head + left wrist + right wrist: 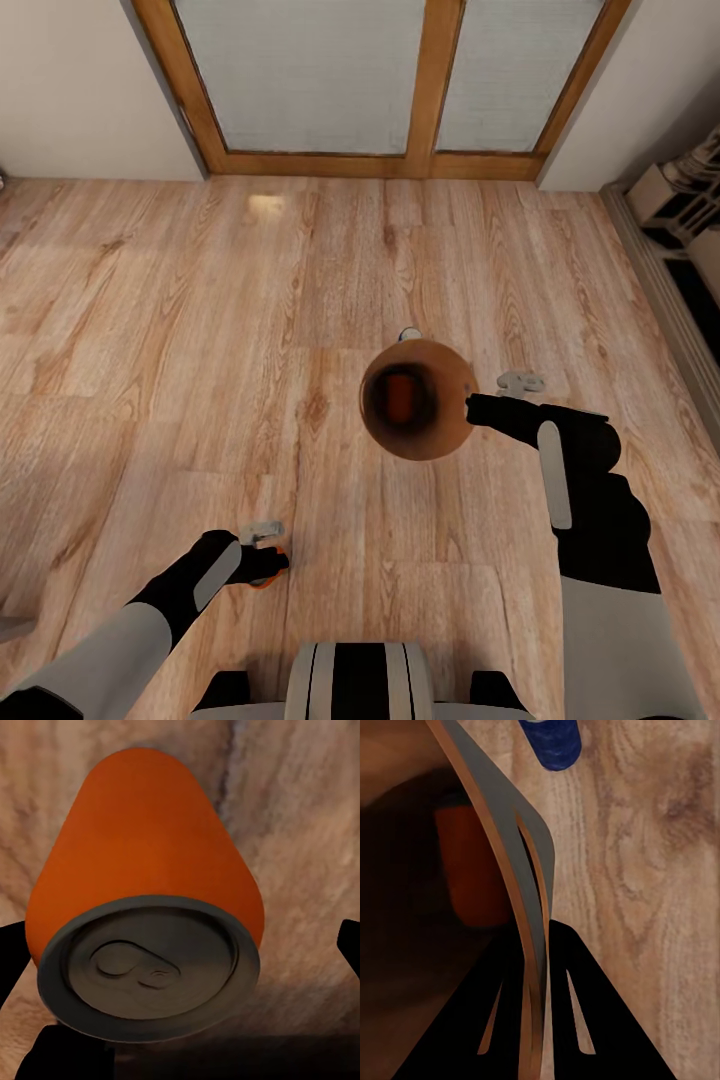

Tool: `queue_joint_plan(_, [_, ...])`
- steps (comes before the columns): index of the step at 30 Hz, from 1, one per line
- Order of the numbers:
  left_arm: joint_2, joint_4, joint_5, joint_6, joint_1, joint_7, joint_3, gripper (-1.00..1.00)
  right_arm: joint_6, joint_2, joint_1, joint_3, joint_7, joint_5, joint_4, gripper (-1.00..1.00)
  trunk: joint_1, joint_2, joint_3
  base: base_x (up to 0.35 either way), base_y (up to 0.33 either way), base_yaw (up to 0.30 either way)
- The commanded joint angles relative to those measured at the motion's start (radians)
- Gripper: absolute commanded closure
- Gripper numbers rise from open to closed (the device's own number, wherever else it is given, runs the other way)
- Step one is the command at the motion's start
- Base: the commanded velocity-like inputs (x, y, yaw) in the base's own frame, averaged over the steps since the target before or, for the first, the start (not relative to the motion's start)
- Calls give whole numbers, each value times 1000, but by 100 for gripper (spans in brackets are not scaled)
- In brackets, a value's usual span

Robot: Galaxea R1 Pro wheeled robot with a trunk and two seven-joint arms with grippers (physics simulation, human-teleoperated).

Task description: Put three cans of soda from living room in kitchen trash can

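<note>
My right gripper [472,408] is shut on the rim of the copper-brown tash can [440,425] and holds it above the wood floor. In the right wrist view the bin's wall [521,870] runs between my right gripper's [537,945] two fingers. One orange can of soda [403,395] lies inside the bin [472,870]. A dark blue can [551,739] stands on the floor just beyond the bin, its grey top [410,333] showing. My left gripper [268,562] is low over a second orange can [142,885], open, with a finger [11,952] on each side of it.
Wood-framed glass doors [415,90] close the far wall. A pale stepped fireplace surround [680,200] runs along the right edge. Wood plank floor [180,330] stretches open to the left. My own base [360,685] is at the bottom.
</note>
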Motion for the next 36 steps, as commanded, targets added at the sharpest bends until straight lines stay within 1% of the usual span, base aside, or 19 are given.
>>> queue_joint_plan(1, [0,0,0,0,0,0,0,-100,2,0,0,1,5,-33,0,100,0,0,0,0,0,0])
queue_joint_plan(17, [1,0,0,-2,1,0,0,-100,2,0,1,7,5,-32,-1,100,0,0,0,0,0,0])
queue_joint_plan(18, [1,0,0,-2,1,0,0,100,2,0,1,7,5,-32,0,100,0,0,0,0,0,0])
queue_joint_plan(32, [0,-3,0,-4,2,-2,1,100,2,0,1,9,5,-31,0,100,0,0,0,0,0,0])
queue_joint_plan(36, [0,-9,0,-3,2,-7,0,100,2,0,1,10,5,-31,0,100,-15,28,13,0,0,0])
